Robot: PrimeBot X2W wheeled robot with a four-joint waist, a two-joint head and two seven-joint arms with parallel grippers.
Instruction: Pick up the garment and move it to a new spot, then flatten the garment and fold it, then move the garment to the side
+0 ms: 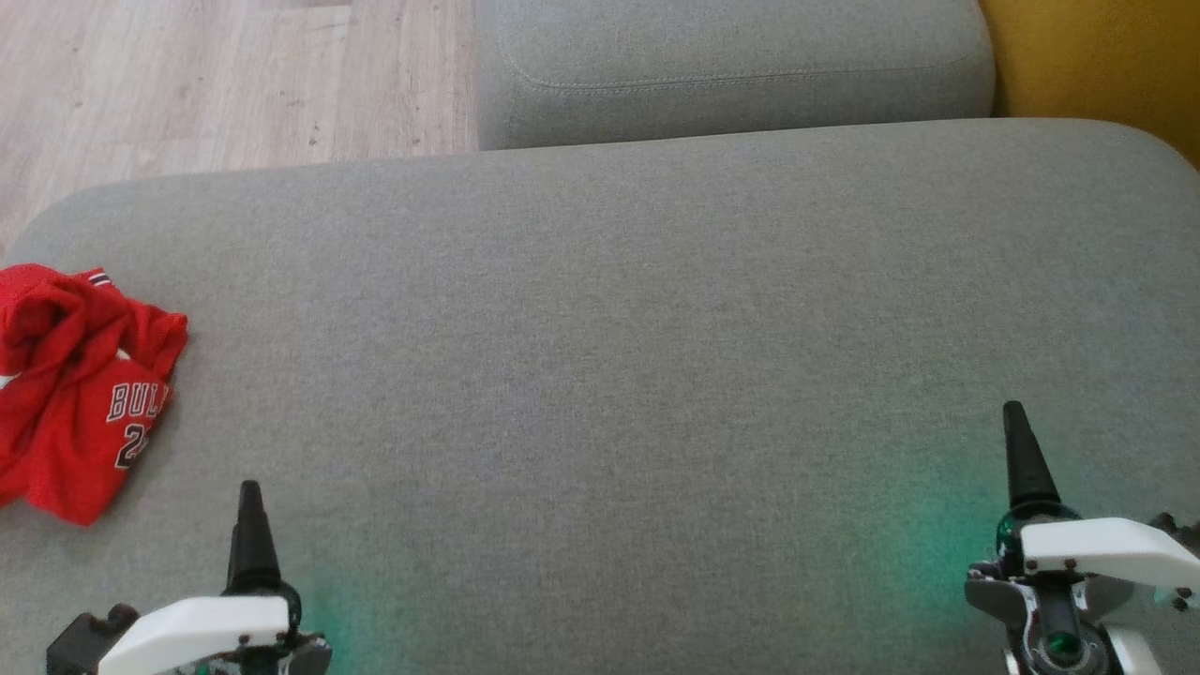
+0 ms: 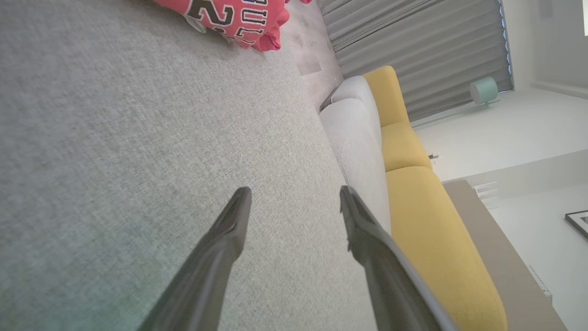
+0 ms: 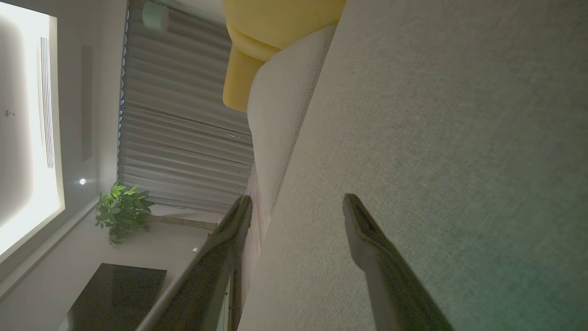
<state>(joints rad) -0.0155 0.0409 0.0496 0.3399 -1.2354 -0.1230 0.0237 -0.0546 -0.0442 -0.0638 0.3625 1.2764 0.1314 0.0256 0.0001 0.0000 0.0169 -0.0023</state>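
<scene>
A crumpled red jersey (image 1: 75, 384) with white lettering lies at the far left edge of the grey cushion (image 1: 600, 375). The jersey (image 2: 234, 18) also appears at the top of the left wrist view. My left gripper (image 1: 249, 497) hovers at the lower left, to the right of and nearer than the jersey, apart from it. Its fingers (image 2: 232, 225) stand open with nothing between them. My right gripper (image 1: 1017, 422) is at the lower right over bare cushion, far from the jersey. Its dark fingers (image 3: 363, 230) are spread open and empty.
A second grey cushion (image 1: 731, 66) sits beyond the far edge. Yellow upholstery (image 1: 1097, 56) lies at the back right. Pale wooden floor (image 1: 216, 84) shows at the back left, beyond the cushion's rounded corner. A potted plant (image 3: 121, 209) and grey curtains (image 3: 183, 119) stand in the room.
</scene>
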